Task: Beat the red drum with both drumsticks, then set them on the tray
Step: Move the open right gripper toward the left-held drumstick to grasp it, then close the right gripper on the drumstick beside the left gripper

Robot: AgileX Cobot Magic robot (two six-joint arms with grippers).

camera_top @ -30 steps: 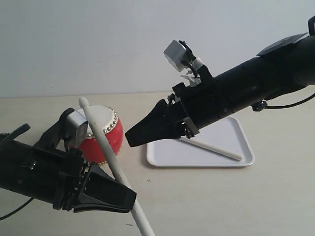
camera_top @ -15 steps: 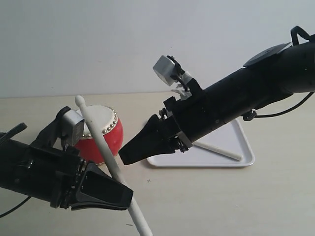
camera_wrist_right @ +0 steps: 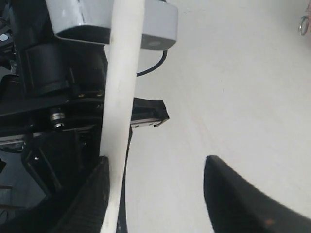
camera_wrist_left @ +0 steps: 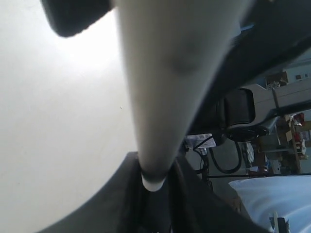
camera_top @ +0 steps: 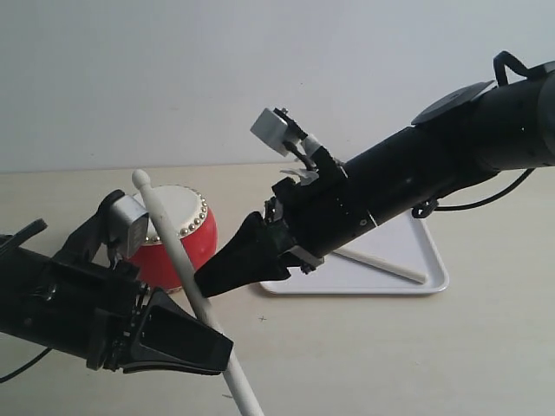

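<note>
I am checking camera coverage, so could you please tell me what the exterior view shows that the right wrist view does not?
Only exterior: the red drum, and the tray with a second drumstick lying on it. Only right wrist: the wide gap across the open right gripper. Both: the drumstick gripped by the left gripper.

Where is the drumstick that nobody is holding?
That drumstick lies flat in the white tray, on the right of the exterior view, one end hidden behind the right arm, with the red drum off to the left.
</note>
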